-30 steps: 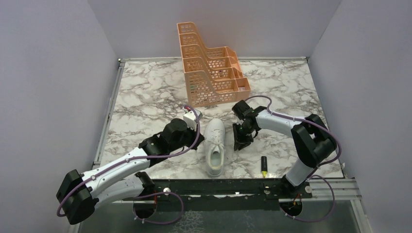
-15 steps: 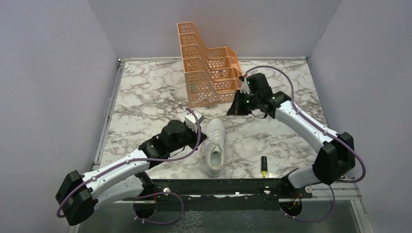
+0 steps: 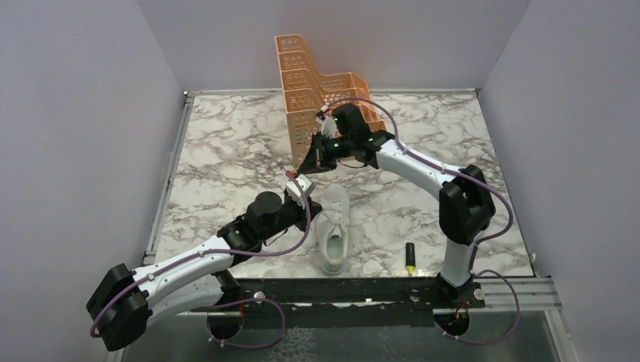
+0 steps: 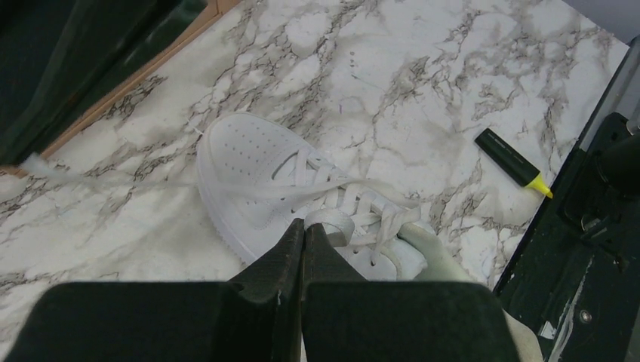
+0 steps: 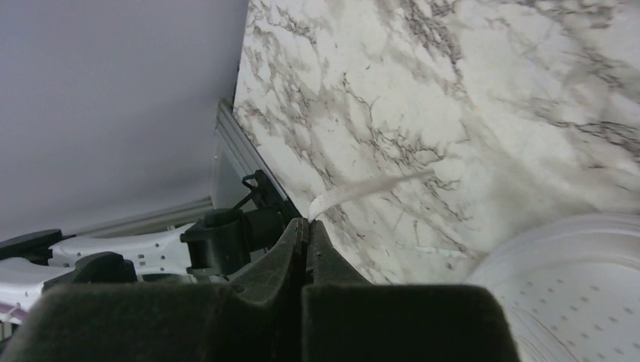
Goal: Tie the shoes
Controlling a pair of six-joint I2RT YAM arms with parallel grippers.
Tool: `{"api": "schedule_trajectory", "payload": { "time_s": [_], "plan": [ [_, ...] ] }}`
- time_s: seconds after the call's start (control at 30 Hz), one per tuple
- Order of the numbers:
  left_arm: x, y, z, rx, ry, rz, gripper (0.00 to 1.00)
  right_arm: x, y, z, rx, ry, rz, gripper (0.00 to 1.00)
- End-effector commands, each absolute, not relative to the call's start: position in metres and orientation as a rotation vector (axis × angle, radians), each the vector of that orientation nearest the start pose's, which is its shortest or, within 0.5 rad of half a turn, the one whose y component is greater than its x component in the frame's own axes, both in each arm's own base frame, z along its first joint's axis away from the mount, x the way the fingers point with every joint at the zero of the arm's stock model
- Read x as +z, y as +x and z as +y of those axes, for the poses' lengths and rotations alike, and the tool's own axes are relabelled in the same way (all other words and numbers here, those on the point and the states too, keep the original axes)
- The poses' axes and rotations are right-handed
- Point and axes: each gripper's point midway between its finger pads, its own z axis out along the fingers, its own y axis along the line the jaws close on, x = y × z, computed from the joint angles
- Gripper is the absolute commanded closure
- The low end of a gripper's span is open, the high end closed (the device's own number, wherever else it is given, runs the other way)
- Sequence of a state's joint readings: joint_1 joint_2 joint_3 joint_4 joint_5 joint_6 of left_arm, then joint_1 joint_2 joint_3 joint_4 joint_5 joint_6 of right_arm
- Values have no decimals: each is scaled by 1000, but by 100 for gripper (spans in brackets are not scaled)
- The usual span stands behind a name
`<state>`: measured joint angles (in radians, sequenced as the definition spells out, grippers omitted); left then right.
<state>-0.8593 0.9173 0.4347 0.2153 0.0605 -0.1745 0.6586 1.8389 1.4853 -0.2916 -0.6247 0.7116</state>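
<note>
A grey-veined marble table (image 3: 226, 143), boxed in by plain grey walls, is being shown in the top view, with an orange rack (image 3: 324, 113) standing at 12 o'clock and a black-and-yellow highlighter (image 3: 410, 259) lying at 5 o'clock. The white sneaker (image 3: 333, 226) is lying by the middle of the near edge, its toe (image 3: 334, 196) pointing to 12 o'clock. Across the last second the right gripper (image 3: 309, 164) is being swung from the shoe's 3 o'clock side, up and over to its 11 o'clock in front of the rack. Meanwhile the left gripper (image 3: 308, 205) is being kept at the tongue, so a lace is judged to be getting drawn tight. In the left wrist view the jaws are being held together on a loop of lace (image 4: 332, 220) above the eyelets. A second strand (image 4: 128, 181) is being stretched, blurred, past the perforated toe toward 9 o'clock. In the right wrist view the jaws are being held pinched on the flat end of that strand, with the rounded toe showing at 4 o'clock. The laces are crossing loosely over the tongue, and no finished bow is being seen.
</note>
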Motion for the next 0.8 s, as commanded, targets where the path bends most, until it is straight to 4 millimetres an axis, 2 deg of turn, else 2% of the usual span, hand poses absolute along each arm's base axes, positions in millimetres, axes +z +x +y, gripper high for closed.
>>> {"api": "schedule_trajectory", "payload": {
  "time_s": [0.0,0.13,0.23,0.3,0.33,0.4,0.47,0.5,0.57,0.67,0.77],
  "plan": [
    [168,207,-268,-789,683,1710,100,194,282,437,1431,-420,2480,99],
    [165,203,-267,-797,695,1701,100,160,254,457,1415,-479,2597,99],
    [165,200,-263,-798,688,1690,100,140,237,460,1425,-469,2686,99],
    [164,200,-258,-794,665,1689,100,131,229,457,1449,-440,2741,95],
    [164,199,-257,-795,659,1687,100,128,227,457,1452,-434,2756,91],
    [163,198,-256,-801,650,1684,100,129,228,456,1448,-442,2765,74],
    [163,198,-255,-801,644,1688,100,137,239,451,1420,-445,2754,57],
    [163,199,-254,-797,635,1691,100,143,248,444,1403,-435,2747,51],
    [162,200,-254,-797,618,1701,100,156,266,425,1378,-444,2702,45],
    [165,205,-253,-788,581,1711,100,177,287,382,1268,-468,2643,38],
    [160,211,-256,-780,569,1761,100,182,285,335,1187,-568,2560,38]
  ]
}}
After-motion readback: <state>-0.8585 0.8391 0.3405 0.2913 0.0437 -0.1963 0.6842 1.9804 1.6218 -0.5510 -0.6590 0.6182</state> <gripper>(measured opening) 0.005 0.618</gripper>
